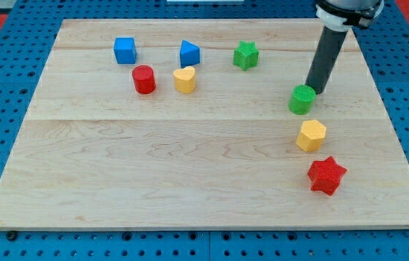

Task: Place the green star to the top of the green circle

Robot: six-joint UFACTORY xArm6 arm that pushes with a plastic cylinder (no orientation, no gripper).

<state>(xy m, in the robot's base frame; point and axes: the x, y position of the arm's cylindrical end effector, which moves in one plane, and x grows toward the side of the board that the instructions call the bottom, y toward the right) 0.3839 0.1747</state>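
Nearest the view's bottom edge, a red star [327, 175] lies on the wooden board [190, 167], below and slightly right of the green circle [302, 99], the landmark for everything that follows. Between the two sits a yellow hexagon [311, 135], just below the circle.

My tip [315, 92] is a bare rod with nothing to open or close and holds nothing; its end rests just beside the circle's upper right edge, possibly touching it.

From the circle, the green star [246, 55] lies up and to the left, apart from it and from my tip. Judging by this, the star needs a push rightward, so the tip must first get round to the star's far left side.

Farther left of the circle are a blue block [189, 54], a yellow block [185, 79], a red cylinder [144, 79] and a blue cube [125, 51].
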